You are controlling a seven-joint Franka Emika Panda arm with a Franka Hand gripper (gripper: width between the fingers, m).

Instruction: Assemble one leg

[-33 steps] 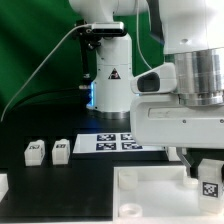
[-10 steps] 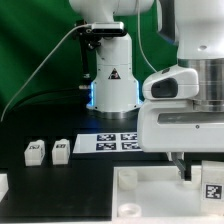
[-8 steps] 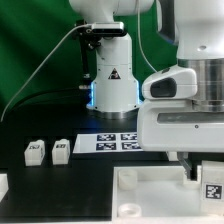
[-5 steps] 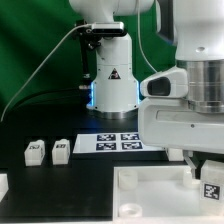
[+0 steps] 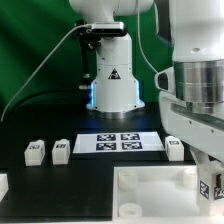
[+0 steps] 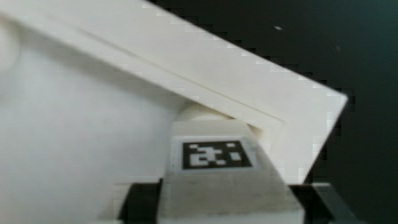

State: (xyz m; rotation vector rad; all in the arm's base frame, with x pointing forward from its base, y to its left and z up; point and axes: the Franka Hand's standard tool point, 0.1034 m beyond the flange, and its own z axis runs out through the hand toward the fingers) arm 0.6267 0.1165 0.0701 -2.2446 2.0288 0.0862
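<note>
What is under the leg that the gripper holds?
Under the leg lies a corner of the white tray. The leg covers that spot, so whether a socket sits there cannot be seen.

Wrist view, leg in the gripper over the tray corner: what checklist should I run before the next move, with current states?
1. Leg held in the gripper: ok; it sits between the dark fingers in the wrist view, tag facing the camera.
2. Leg near a corner of the large white tray-like piece: ok; the corner edge lies just beyond the leg.
3. Leg lined up with a corner socket: cannot tell; the leg covers the spot below it in the wrist view.
4. Leg touching the tray-like piece: cannot tell.
5. Spare legs out of the way: ok; they stand on the table in the exterior view, on both sides of the marker board.
</note>
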